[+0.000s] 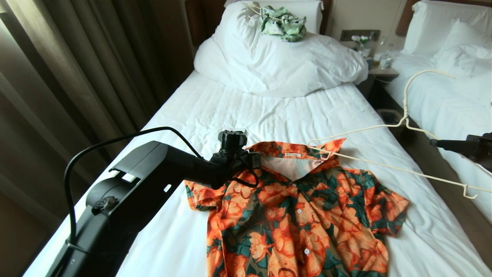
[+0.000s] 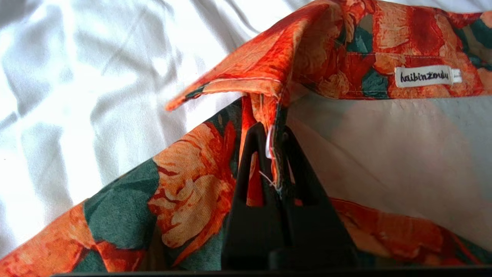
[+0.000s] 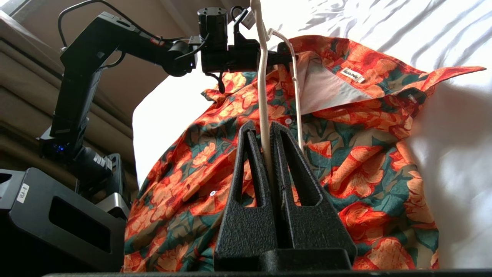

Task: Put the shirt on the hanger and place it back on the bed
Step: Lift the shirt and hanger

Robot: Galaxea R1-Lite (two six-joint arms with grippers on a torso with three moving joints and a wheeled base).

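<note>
- Your left hand [image 2: 271, 154] is pinching the shirt [image 1: 300, 215] at its collar edge.
- Your right hand [image 3: 267, 140] is clamping the hanger [image 1: 388, 127] above the bed [image 1: 269, 115].
- Neck label [image 2: 424, 77] is reading "haibinzouly".

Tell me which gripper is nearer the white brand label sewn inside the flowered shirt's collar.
Left. The left gripper is shut on the orange-flowered shirt at its collar edge, beside the white label. The right gripper holds the thin cream wire hanger out past the shirt's far shoulder.
</note>
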